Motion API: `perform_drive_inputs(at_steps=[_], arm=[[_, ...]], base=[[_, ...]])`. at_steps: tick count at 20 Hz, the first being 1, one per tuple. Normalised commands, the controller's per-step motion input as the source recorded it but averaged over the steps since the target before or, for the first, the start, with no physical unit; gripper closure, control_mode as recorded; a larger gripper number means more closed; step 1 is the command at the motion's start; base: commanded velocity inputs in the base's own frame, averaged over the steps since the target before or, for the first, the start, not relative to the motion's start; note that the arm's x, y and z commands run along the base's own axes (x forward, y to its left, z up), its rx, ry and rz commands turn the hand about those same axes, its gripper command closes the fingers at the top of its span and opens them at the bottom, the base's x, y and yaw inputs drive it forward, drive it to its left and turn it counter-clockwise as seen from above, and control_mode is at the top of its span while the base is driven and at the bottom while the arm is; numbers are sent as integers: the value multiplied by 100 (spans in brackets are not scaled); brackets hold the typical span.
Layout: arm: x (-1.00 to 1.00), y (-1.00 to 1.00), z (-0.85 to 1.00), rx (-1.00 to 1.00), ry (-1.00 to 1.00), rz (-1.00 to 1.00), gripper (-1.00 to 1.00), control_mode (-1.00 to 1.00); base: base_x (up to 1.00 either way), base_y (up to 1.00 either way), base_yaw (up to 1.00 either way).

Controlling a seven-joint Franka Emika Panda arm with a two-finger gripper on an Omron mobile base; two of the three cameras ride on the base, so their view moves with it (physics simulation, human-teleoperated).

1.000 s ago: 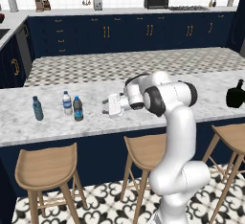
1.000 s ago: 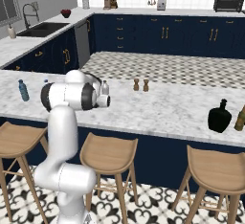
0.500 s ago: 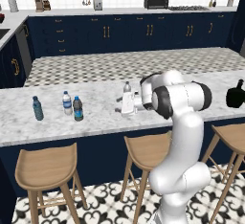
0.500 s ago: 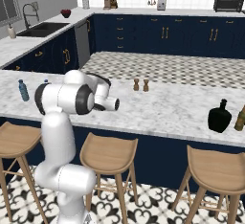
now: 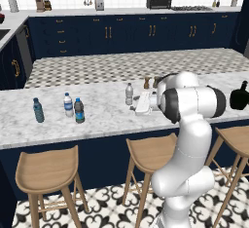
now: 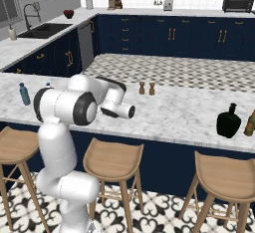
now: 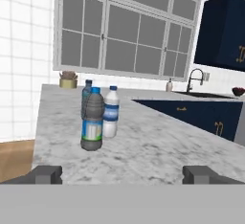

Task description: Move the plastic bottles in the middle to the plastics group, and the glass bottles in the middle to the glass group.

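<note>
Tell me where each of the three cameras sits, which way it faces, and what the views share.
Left base view: behind the arm on its left, looking down over the counter; arm at lower right.
Right base view: behind on its right, facing the same counter; arm at lower left.
Hand view: on the hand, looking along the counter at the dark bottle; open fingertips at bottom.
Shared: both base views show the black bottle and teal bottle.
</note>
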Motion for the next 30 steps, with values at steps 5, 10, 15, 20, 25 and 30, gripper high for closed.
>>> perform_drive_inputs(at_steps=[5, 10, 15, 20, 25, 30], arm=[[0, -64, 0, -7, 0, -16, -100, -100], [33, -45, 1, -10, 3, -12, -100, -100], [44, -14, 3, -7, 11, -6, -100, -100], [28, 0, -9, -2, 0, 0, -100, -100], [4, 0, -12, 0, 0, 0, -100, -100], [38, -6, -12, 0, 0, 0, -100, -100]], base=[[0, 0, 0], [0, 0, 0], [0, 0, 0], [0, 0, 0], [0, 0, 0], [0, 0, 0]])
